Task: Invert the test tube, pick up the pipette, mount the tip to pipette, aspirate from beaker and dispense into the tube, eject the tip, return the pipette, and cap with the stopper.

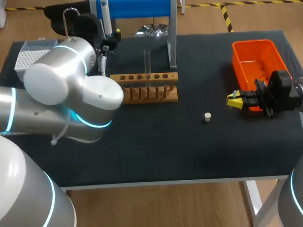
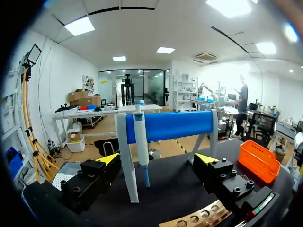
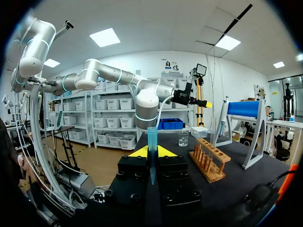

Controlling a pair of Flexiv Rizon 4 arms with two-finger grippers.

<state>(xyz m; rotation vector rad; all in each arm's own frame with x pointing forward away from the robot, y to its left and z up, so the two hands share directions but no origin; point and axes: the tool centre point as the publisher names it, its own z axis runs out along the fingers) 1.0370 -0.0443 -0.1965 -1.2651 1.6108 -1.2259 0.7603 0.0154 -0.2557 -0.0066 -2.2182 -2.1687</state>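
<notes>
The left jaws stand spread, the pipette (image 2: 141,142) hanging on the blue stand (image 2: 173,125) ahead of them. The right jaws pinch a blue tip (image 3: 151,144) beside the orange bin (image 1: 252,42). The test tube (image 1: 147,63) stands in the wooden rack (image 1: 172,77)

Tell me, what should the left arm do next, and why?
Probably ease the left gripper forward until the pipette sits between its fingers. The gripper is open, and the pipette hangs on the blue stand just ahead, not yet gripped. The right gripper already holds the blue tip that goes on it.
</notes>
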